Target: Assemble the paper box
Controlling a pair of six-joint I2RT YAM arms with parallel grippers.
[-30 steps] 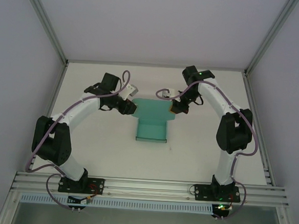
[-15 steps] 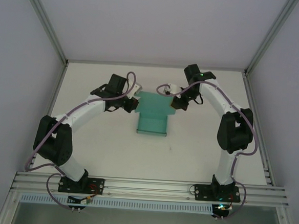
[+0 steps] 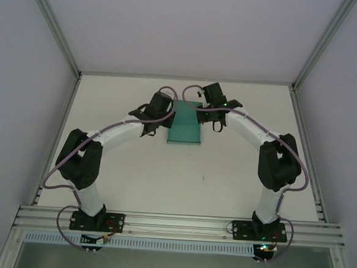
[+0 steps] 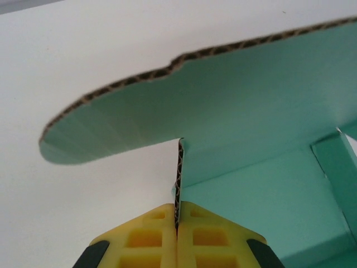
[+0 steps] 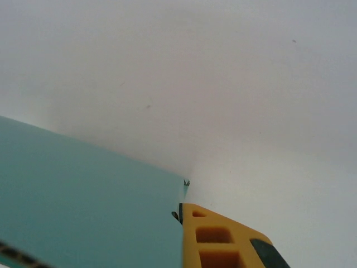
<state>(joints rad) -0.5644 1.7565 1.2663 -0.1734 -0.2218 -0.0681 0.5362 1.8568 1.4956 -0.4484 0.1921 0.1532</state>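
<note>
A white surface (image 3: 225, 174) fills the floor of a pale-walled enclosure with metal framing. In the top external view, we see the paper box (image 3: 185, 131) at the far middle of it as a teal-green rectangle of card, its near edge straight. It lies between the two arms. The left end effector (image 3: 167, 122) meets its left side and the right end effector (image 3: 207, 114) meets its right far corner. From up here the wrists and cables cover the far part of the card, and we cannot make out how either pair of fingers stands.

In the left wrist view, the paper box (image 4: 251, 111) is corrugated card with its fluted brown edge exposed. A long rounded flap reaches out to the left over the white surface, and a folded panel and a narrow strip show at the right. The left end effector (image 4: 177, 215) is pressed closed on an upright edge of the card, which is clamped between its two yellow fingers (image 4: 142, 237). The frame cuts off the card at the right and bottom.

In the right wrist view, the paper box (image 5: 83, 195) is a plain teal panel across the lower left. At the right end effector (image 5: 183, 215), one yellow finger (image 5: 215, 237) lies against the panel's corner. The card hides its partner, so we cannot tell how far it is open.
</note>
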